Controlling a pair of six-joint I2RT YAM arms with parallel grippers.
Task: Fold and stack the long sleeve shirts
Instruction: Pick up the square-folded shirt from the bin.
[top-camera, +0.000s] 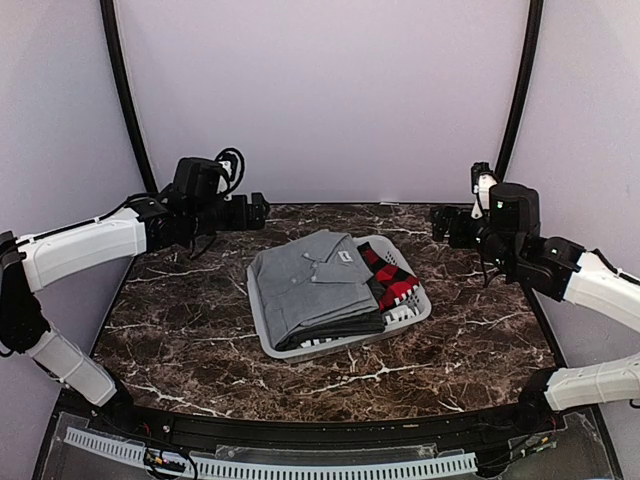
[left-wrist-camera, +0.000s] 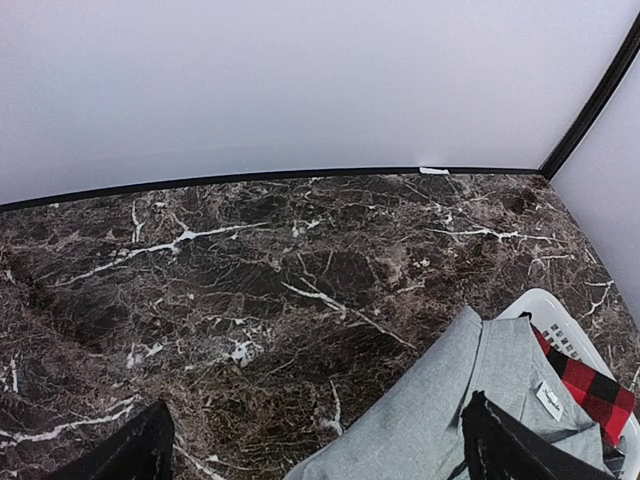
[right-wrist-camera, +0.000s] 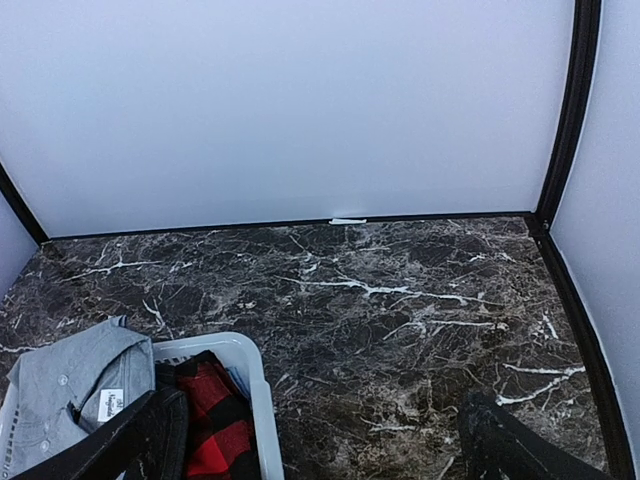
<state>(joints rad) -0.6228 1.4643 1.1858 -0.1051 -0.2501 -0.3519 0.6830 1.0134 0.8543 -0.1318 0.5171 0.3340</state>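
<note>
The left arm (top-camera: 80, 250) rises from its base at the near left corner, bends at the elbow by the left edge, and sends its white forearm rightward and away over the back left part of the dark marble table (top-camera: 180, 320); its black wrist is held level, well above the surface; the left pincer (top-camera: 258, 211) points right, toward the middle of the back edge; its jaws stand wide apart with nothing between them, and in the left wrist view the two dark fingertips (left-wrist-camera: 135, 455) frame only bare marble and the edge of the grey shirt.

At the middle of the table sits a white slatted laundry basket (top-camera: 418, 312), turned at a slant; the grey long sleeve shirt (top-camera: 315, 285) lies folded on top of the pile inside it, covering the left and middle part, its collar and small neck label toward the back right; a red and black checked garment (top-camera: 392, 281) shows just beside it at the basket's right end; darker cloth and a black and white striped edge (top-camera: 330, 341) peek from under the grey shirt at the near rim.

The right arm (top-camera: 600, 285) comes in from the right edge, its forearm angled leftward and away; the right pincer (top-camera: 441, 222) points left over the back right of the table, clear of the basket; its jaws also gape wide, empty.
</note>
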